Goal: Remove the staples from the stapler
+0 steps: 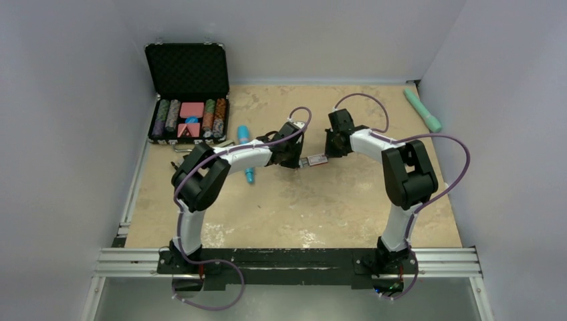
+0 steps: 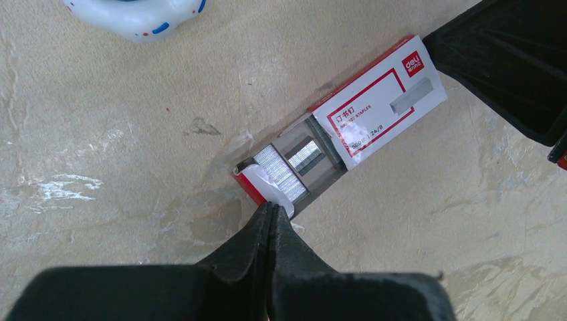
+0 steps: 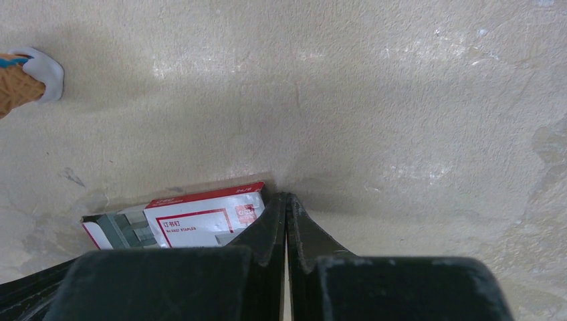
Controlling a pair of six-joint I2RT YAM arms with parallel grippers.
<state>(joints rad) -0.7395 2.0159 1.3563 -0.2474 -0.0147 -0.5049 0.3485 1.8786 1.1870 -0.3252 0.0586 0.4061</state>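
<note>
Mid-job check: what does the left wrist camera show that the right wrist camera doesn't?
Left wrist only: the left pincer's shut tips at the open end of the staple box; a white and blue object at the top edge. Right wrist only: an orange object at the left edge. Both: the right pincer, shut, at the box's closed end; the box on the table, though its staples read clearly only from the left wrist.

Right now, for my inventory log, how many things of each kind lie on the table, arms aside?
Open black chip case: 1
Red-and-white cardboard staple box: 1
Light blue elongated item: 1
Mint-green plastic bar: 1
Small dark unclear item beside case: 1
White and blue object: 1
Total: 6
</note>
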